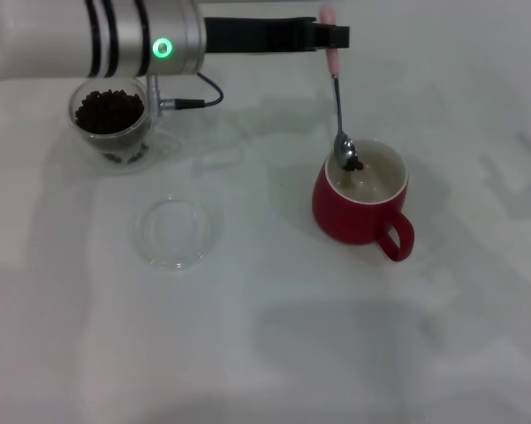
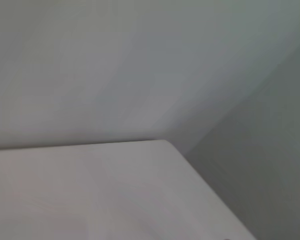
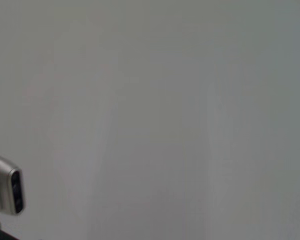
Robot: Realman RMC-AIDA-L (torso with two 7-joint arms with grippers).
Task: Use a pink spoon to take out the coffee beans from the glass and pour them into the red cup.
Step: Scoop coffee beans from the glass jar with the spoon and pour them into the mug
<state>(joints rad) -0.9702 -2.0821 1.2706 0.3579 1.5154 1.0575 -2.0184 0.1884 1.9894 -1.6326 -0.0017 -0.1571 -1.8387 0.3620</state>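
In the head view my left gripper [image 1: 329,35] reaches in from the upper left and is shut on the pink handle end of the pink spoon [image 1: 338,106]. The spoon hangs nearly upright with its metal bowl inside the rim of the red cup [image 1: 360,201], at its far left side, carrying a few dark coffee beans [image 1: 354,163]. The glass [image 1: 113,121] stands at the far left, partly under my left arm, with a heap of coffee beans [image 1: 109,109] in it. The right gripper is out of view.
A flat clear round dish [image 1: 174,231] lies on the white table [image 1: 274,336] between the glass and the red cup, nearer the front. A black cable [image 1: 199,99] hangs from my left arm by the glass. The wrist views show bare pale surfaces, and the right one also a silver part at its lower left edge.
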